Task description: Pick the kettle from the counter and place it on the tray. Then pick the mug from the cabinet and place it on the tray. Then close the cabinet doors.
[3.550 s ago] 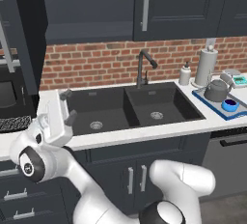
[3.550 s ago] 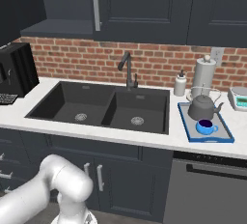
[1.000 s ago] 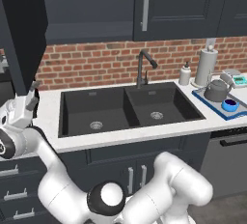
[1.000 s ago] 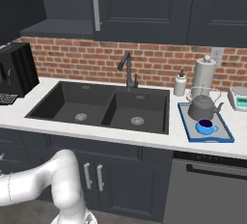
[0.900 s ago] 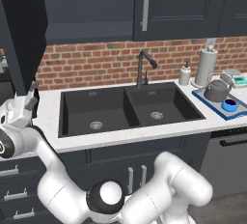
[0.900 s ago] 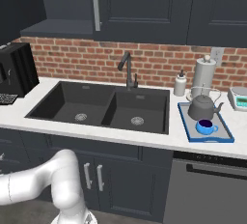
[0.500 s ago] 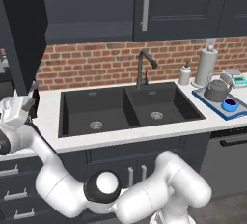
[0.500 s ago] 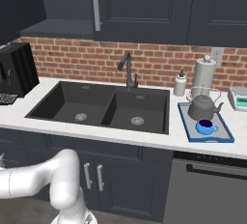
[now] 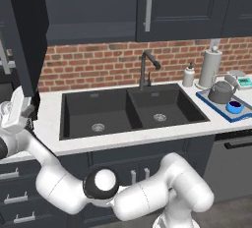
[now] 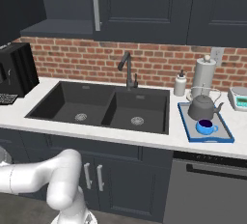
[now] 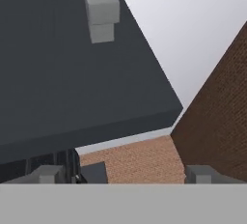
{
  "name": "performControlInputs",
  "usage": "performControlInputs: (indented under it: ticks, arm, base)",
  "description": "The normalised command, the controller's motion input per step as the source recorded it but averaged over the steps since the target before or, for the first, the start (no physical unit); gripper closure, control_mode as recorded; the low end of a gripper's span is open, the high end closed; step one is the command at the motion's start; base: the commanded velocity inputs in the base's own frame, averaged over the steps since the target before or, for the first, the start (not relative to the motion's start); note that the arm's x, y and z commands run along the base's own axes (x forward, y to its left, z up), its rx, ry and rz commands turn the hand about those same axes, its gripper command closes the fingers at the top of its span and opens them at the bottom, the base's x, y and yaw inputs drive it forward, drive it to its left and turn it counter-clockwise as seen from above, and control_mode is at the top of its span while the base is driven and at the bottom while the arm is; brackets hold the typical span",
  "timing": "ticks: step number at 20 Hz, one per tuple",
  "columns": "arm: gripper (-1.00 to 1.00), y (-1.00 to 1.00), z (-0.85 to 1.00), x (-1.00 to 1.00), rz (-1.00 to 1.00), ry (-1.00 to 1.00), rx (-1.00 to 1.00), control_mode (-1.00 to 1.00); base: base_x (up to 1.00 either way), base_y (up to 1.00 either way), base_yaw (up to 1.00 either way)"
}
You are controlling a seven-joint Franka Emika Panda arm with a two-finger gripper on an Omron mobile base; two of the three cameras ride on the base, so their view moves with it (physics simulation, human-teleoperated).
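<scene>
Swung far left since before, gripper [image 9: 19,108] spread wide by the open door [image 9: 23,35], kettle [image 10: 201,107] and mug [image 10: 206,127] sitting on tray [image 10: 185,124]; could've slipped off its edge.

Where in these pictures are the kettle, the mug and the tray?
kettle [image 10: 201,108]: right base view, on its rounded dark-grey body.
mug [image 10: 206,127]: right base view, on its blue front wall, below the dark inside.
tray [image 10: 213,139]: right base view, on the blue rim along its front edge.
</scene>
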Motion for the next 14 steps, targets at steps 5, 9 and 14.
performControlInputs:
  ticks: [5, 9, 14]
  arm:
    - [-1.0, 0.28, -0.19, 0.23, 0.22, 0.03, 0.0, -1.0]
    - [-1.0, 0.13, -0.23, 0.06, 0.28, 0.03, 0.0, -1.0]
    - [-1.0, 0.0, -0.24, -0.1, 0.32, 0.01, 0.0, -1.0]
  base:
    - [0.0, 0.0, 0.0]
    - [0.0, 0.0, 0.0]
    - [0.0, 0.0, 0.0]
